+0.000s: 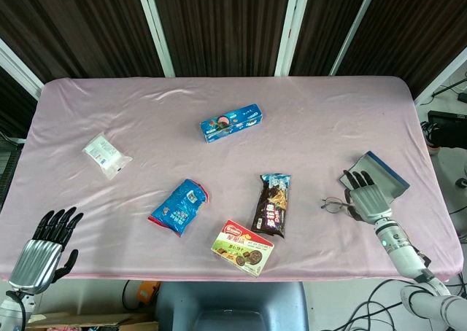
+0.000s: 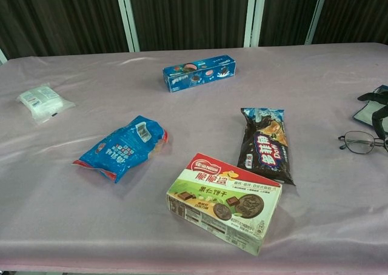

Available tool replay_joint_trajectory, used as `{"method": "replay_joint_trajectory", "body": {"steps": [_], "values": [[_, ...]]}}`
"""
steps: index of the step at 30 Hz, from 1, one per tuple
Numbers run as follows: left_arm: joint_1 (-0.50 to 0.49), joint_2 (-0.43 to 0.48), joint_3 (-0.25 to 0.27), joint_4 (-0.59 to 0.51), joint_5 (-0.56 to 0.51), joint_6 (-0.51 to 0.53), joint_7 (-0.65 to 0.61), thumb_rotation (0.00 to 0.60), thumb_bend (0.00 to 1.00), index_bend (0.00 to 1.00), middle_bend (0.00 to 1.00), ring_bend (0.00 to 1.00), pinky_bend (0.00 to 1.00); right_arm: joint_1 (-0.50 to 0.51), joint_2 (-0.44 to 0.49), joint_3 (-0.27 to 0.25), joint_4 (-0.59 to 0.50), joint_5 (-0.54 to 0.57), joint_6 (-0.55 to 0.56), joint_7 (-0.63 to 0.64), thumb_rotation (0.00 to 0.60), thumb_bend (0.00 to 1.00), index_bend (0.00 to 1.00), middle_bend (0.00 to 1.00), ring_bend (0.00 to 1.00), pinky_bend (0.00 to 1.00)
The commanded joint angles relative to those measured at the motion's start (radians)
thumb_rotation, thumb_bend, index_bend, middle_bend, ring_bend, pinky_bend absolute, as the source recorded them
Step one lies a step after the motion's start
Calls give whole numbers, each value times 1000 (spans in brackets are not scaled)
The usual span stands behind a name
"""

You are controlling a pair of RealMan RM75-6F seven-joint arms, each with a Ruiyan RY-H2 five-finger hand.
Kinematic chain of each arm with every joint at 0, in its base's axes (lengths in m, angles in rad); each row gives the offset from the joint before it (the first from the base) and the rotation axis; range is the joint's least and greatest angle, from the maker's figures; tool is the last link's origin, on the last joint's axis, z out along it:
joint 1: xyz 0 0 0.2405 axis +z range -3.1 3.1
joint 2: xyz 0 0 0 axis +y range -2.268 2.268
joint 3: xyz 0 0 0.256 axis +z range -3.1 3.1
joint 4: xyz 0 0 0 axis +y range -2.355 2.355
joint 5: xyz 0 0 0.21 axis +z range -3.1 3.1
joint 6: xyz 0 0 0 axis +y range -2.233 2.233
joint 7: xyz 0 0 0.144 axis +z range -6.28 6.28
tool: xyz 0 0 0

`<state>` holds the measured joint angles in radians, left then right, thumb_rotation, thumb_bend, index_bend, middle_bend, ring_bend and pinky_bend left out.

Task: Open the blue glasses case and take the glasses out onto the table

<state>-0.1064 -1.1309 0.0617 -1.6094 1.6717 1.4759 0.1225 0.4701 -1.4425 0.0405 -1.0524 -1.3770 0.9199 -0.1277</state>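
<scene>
Case (image 1: 381, 173): open; glasses (image 1: 337, 205) on table (image 1: 306, 127). Right hand (image 1: 367, 197): spread, empty, over glasses' edge. Next, judged: close on glasses.

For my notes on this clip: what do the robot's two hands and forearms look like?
Both match: the left hand and the right hand have black fingers on a ribbed silver-grey metallic back. The right forearm is white and silver, in ringed segments, with a small green light. Only a little of the left wrist shows. No sleeves or readable markings.
</scene>
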Motion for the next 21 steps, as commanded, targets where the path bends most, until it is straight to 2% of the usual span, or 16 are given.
{"method": "replay_joint_trajectory", "body": {"steps": [1,21], "values": [[0,1,0,0,0,1,-1,600,441,0,0,0,0,1,-4,0,0,2,-2,1,600,553,637,0,0,0],[4,8,2,5,9,14,-24,600,442,0,0,0,0,-3,-34,-1,20,10,9,-6,600,553,691,15,0,0]]}}
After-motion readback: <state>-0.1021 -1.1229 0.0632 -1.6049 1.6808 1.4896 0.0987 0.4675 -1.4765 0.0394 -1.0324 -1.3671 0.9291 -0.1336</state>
